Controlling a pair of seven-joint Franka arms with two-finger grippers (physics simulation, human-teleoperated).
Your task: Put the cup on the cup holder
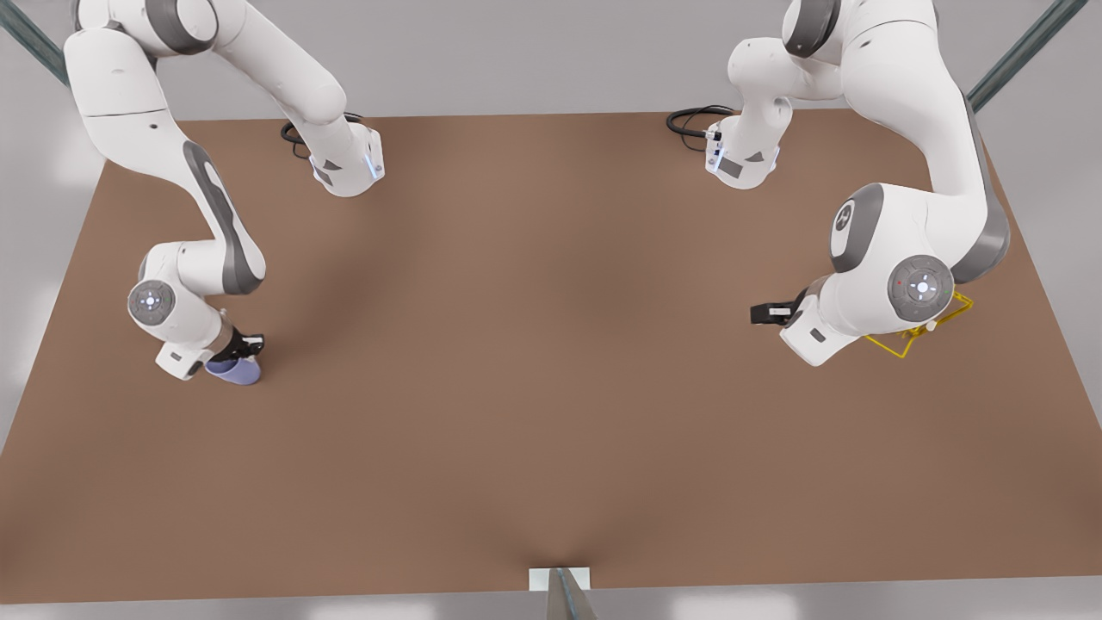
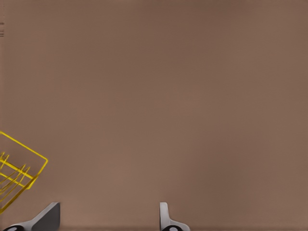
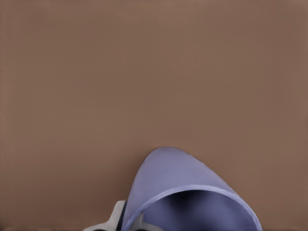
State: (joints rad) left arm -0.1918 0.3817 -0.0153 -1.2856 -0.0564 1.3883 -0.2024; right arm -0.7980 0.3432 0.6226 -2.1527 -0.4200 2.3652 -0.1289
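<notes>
- Front view: the cup (image 1: 238, 370) is small, plain lavender-blue with no handle, and it lies tilted on the brown worktop (image 1: 534, 387) near the edge at the front view's left. No writing or label can be read on it.
- Front view: the right gripper (image 1: 244, 346) sits right at the cup, its dark fingers against the upper side of the cup; the arm reaches down from the far corner on that side.
- Front view: the cup holder (image 1: 925, 331), a thin bright yellow wire rack, stands near the edge at the front view's right, largely hidden behind the other arm. The left gripper (image 1: 761, 313) hangs just beside it, pointing toward the worktop's middle, with nothing in it. Cup and rack are well apart.
- Left wrist view: the two fingertips (image 2: 166, 217) stand spread with bare worktop between them, so the jaws are released. A corner of the yellow rack (image 2: 24, 168) shows to one side.
- Right wrist view: the cup (image 3: 183, 187) shows its open mouth, a dark hollow and a smooth tapered wall. One pale finger (image 3: 115, 216) touches its side; the jaws grasp the cup.
</notes>
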